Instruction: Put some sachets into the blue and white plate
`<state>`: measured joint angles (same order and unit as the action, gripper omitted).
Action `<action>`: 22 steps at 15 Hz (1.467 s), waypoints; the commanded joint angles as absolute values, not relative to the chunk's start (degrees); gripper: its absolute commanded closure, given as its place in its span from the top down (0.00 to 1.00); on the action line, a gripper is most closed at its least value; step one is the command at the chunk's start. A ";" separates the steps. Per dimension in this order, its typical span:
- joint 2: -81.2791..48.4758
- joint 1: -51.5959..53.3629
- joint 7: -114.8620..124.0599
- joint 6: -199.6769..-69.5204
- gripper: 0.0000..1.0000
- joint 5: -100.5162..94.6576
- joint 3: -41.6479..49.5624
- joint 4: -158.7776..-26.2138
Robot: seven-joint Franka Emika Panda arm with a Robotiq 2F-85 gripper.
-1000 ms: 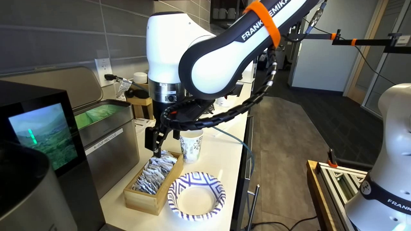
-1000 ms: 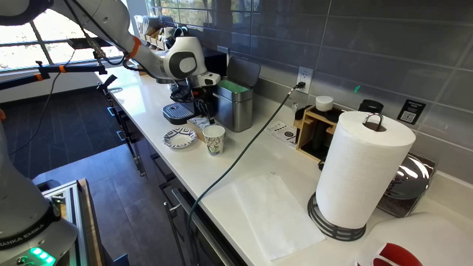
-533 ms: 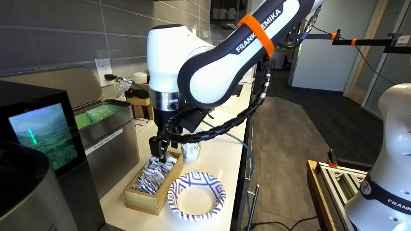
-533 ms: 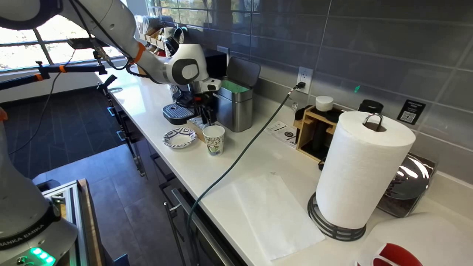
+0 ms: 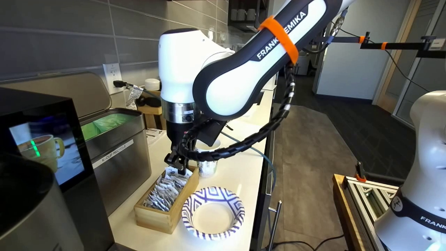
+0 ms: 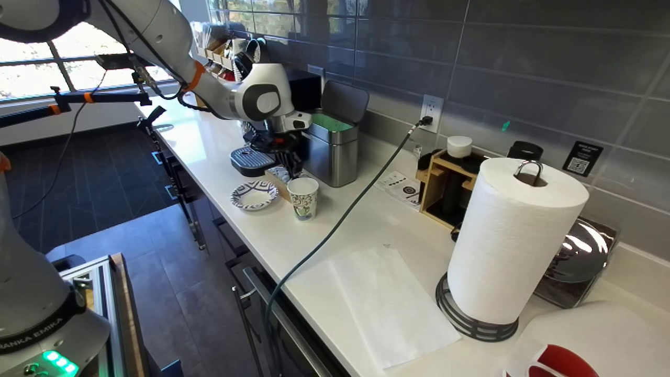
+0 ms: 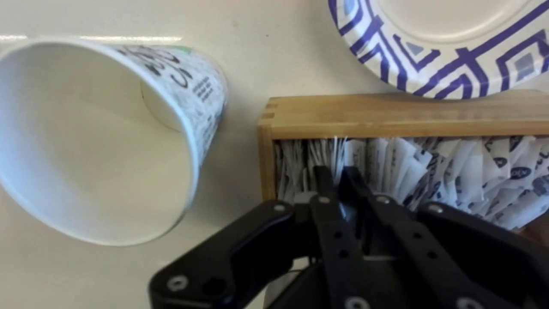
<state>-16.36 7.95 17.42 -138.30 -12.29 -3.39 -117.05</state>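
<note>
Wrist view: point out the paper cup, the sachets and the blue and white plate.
Paper cup (image 7: 85, 141), wrist view: on its inner wall.
Sachets (image 7: 467, 171), wrist view: on the paper face of one.
Blue and white plate (image 7: 446, 66), wrist view: on its patterned rim.

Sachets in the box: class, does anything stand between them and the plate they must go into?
Yes. In the wrist view, the box's long wall stands between the sachets and the plate, so they will probably need lifting over it. The cup stands off to one side, not between.
</note>
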 commanded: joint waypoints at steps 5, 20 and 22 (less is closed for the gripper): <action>-14.16 8.78 19.05 -136.82 0.01 -11.54 -2.52 -118.36; -9.07 7.76 18.89 -132.09 0.01 -7.63 -3.39 -118.81; -8.94 7.42 17.00 -131.79 0.01 -4.38 -3.98 -118.71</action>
